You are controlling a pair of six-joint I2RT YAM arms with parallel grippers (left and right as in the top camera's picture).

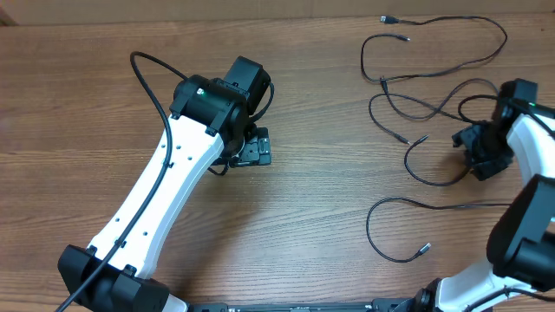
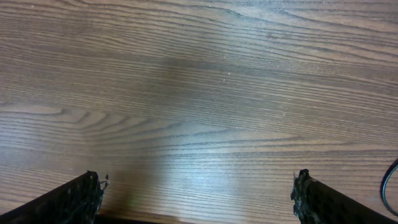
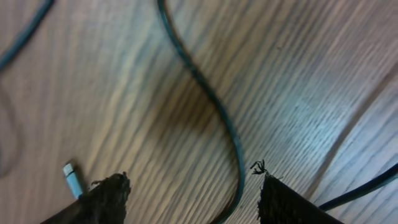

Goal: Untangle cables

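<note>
Several thin black cables lie loose on the right half of the wooden table: one long strand with a plug (image 1: 387, 18) at the back, crossing strands (image 1: 431, 111) in the middle, and a separate loop (image 1: 434, 203) nearer the front. My right gripper (image 1: 475, 156) hovers low beside the middle strands. In the right wrist view it (image 3: 193, 183) is open, and one cable (image 3: 214, 102) runs down between the fingers close to the right finger (image 3: 283, 199), not pinched. A pale plug (image 3: 72, 178) lies by the left finger. My left gripper (image 2: 199, 190) stands open over bare wood.
The left arm (image 1: 165, 182) stretches across the left half of the table, its gripper (image 1: 256, 149) far from the cables. A bit of dark cord (image 2: 390, 186) shows at the right edge of the left wrist view. The front loop ends in a plug (image 1: 424, 249).
</note>
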